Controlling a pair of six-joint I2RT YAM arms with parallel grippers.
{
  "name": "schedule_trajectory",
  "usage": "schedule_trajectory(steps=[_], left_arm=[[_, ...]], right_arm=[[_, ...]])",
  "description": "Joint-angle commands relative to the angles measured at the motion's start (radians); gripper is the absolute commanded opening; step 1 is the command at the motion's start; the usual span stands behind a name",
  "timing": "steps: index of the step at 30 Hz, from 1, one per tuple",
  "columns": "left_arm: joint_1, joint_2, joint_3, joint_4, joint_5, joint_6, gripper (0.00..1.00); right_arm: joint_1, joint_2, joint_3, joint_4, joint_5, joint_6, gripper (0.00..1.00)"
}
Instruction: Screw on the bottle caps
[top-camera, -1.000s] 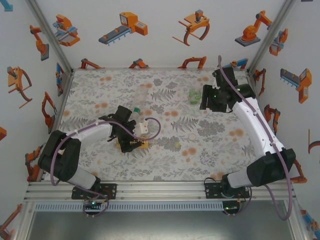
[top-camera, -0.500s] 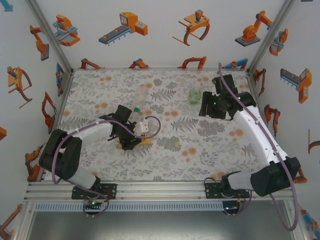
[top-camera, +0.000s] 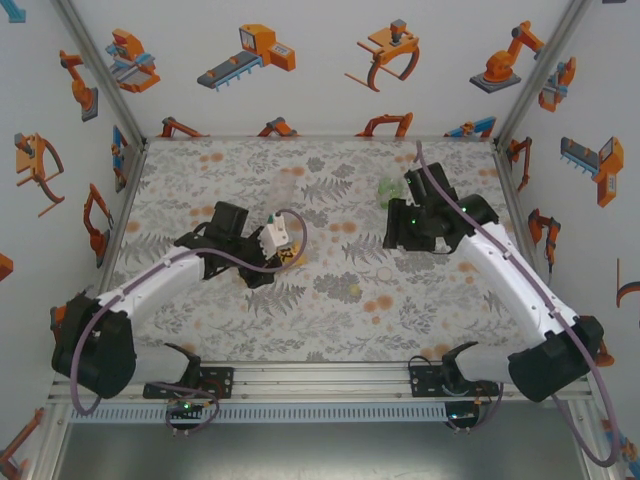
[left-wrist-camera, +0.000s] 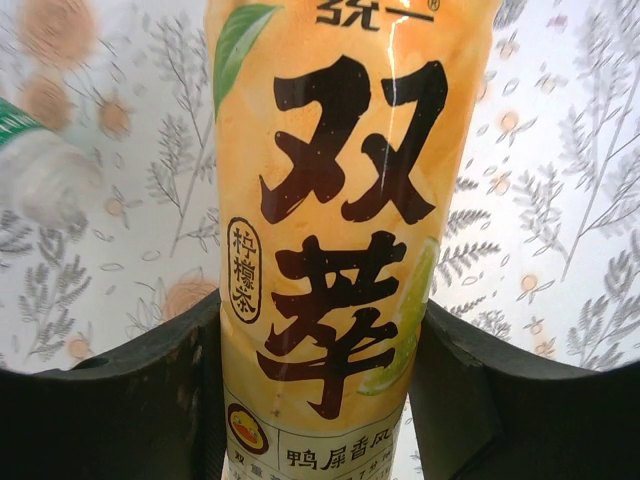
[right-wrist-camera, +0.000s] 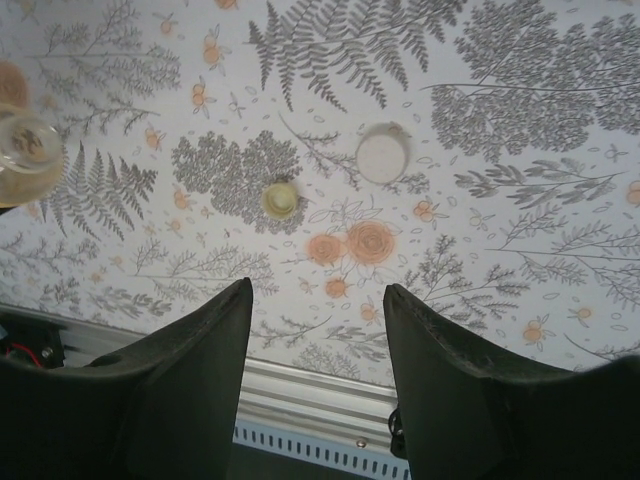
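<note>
Amber bottle: small amber plastic bottle with a yellow label and dark writing (left-wrist-camera: 340, 200), centre of the left wrist view. In the top view it sits left of centre (top-camera: 290, 258). Its mouth shows at the left edge of the right wrist view, open and uncapped.
Left claw: (left-wrist-camera: 315, 345) closed on the amber bottle, one black finger against each side of the lower label.
Loose caps: small round white plastic cap (right-wrist-camera: 382, 152) and small round pale yellow cap (right-wrist-camera: 280, 200), lying apart on the floral surface (right-wrist-camera: 500, 80), upper middle of the right wrist view.
Right claw: (right-wrist-camera: 318, 300) open and empty, hanging above the surface with both caps beyond its tips.
Other bottles: clear plastic bottle with a green label (top-camera: 390, 192), right of centre. Plain clear bottle (top-camera: 283, 190), above the left claw.
Risks: the smooth label may slip or the thin wall buckle under the squeeze. A flat cap could skid away from the descending fingers.
Arm pose: the left arm sweeps from lower left towards centre. The right arm rises from lower right, wrist folded downward.
</note>
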Motion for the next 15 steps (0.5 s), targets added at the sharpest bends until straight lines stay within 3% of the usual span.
schedule_trajectory(steps=[1, 8, 15], left_arm=[[0.004, -0.082, -0.009, 0.070, 0.063, -0.119, 0.46], [0.005, -0.308, -0.079, 0.172, 0.046, -0.298, 0.43], [0.009, -0.513, -0.098, 0.162, 0.003, -0.431, 0.40]], right_arm=[[0.057, 0.014, -0.021, 0.000, 0.026, 0.058, 0.52], [0.162, 0.066, -0.106, 0.105, 0.031, 0.143, 0.52], [0.215, 0.112, -0.227, 0.284, 0.004, 0.218, 0.51]])
